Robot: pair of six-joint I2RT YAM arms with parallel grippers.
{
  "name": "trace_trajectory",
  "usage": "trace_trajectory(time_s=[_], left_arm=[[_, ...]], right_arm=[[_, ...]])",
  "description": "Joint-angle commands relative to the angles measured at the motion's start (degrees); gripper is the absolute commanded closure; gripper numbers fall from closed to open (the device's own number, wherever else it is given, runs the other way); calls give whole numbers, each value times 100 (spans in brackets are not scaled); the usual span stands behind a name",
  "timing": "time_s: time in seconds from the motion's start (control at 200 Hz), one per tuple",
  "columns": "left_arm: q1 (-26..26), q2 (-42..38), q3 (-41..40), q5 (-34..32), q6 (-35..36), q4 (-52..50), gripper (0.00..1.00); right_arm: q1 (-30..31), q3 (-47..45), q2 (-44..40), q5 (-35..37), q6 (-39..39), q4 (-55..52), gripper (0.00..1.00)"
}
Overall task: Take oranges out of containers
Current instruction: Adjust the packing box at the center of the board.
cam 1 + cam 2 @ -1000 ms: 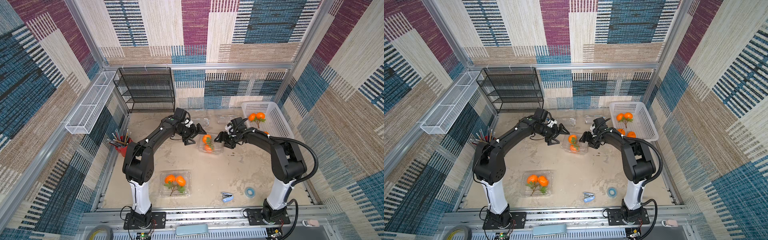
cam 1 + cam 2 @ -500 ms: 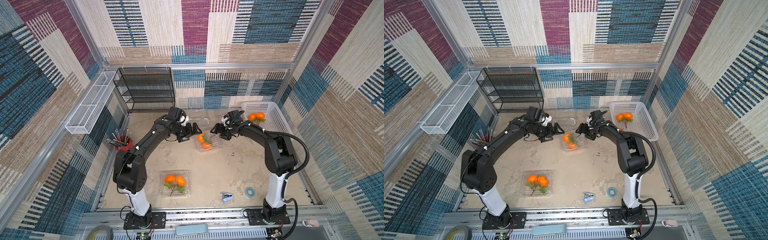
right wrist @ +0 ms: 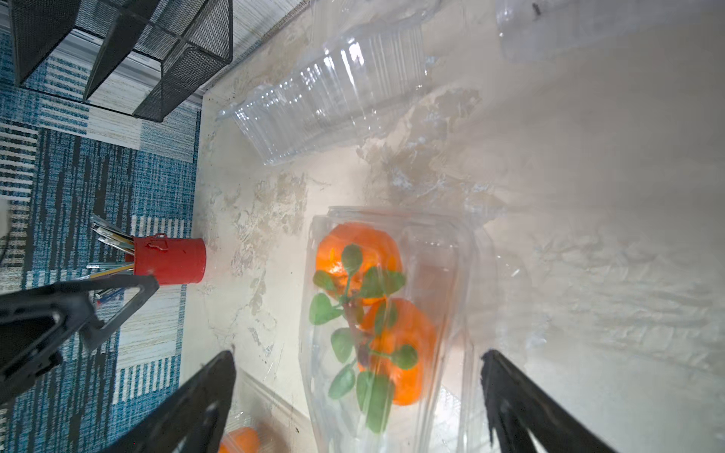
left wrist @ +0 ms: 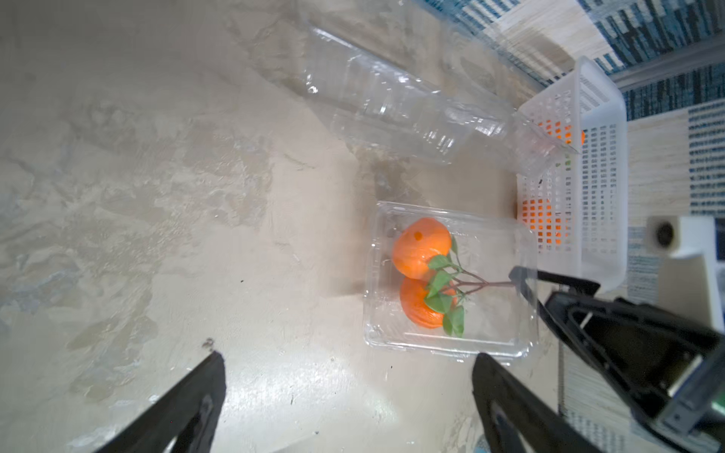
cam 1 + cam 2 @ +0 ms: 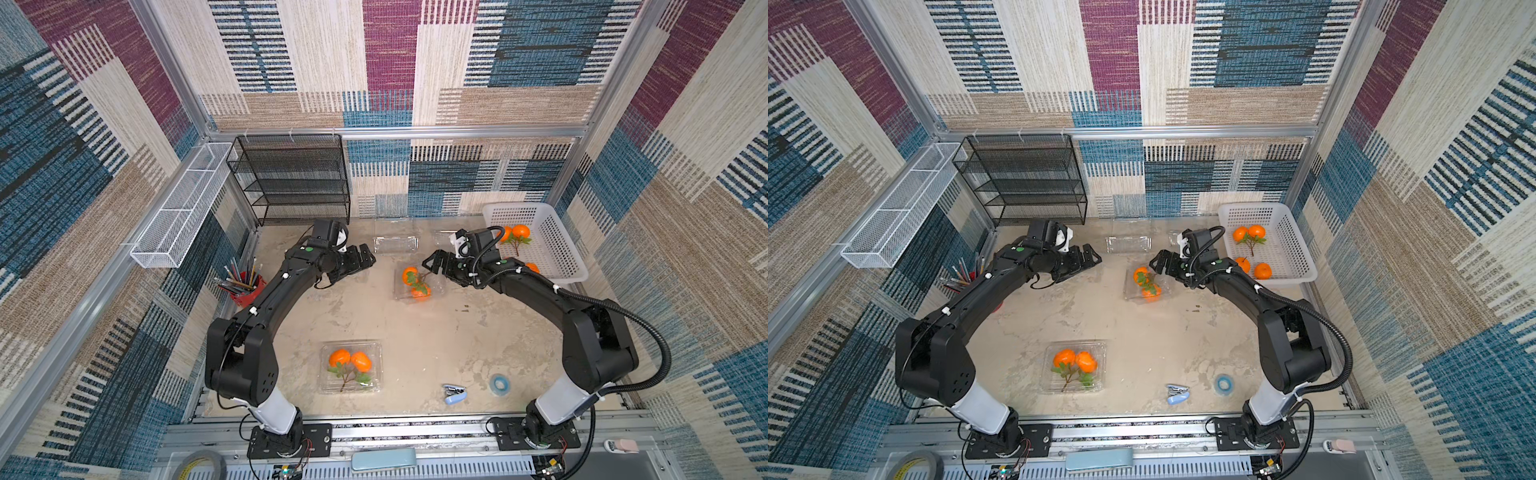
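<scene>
Right wrist view: my right pincer stands wide apart by the clamshell of oranges; my left pincer likewise.

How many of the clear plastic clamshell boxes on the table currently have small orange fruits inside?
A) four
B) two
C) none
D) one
B: the clear plastic clamshell box at mid-table holds a leafy pair of small orange fruits, the box near the front edge holds another pair, and the two back boxes look empty.
</scene>
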Motion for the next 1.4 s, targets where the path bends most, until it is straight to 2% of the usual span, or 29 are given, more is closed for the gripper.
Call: trace_trajectory(time_s=[0.0,0.235,0.396,0.491,0.551,0.821,0.937,1.112,1.397], left_arm=[[57,134,-40,682,-168,-45,1],[53,757,267,1013,-59,-50,1],[-28,1303,606,1208,-13,-50,1],[-159,1515,819,1275,118,-47,1],[-240,1596,905,1541,191,-11,1],[-633,1854,941,1798,232,125,1],[-744,1789,775,1903,54,284,1],[-786,1410,117,2303,-657,1189,1],[-982,1058,-320,2347,-938,1459,1]], right_arm=[[204,-391,-194,395,217,396,2],[563,-1265,-606,898,751,880,2],[563,-1203,-557,1048,716,502,2],[555,-1290,-497,871,754,482,2],[560,-1370,-463,696,827,565,2],[557,-1615,-293,269,1225,941,2],[555,-1451,-159,238,1227,942,5],[443,-868,360,162,1005,688,7],[59,257,1371,-97,609,276,10]])
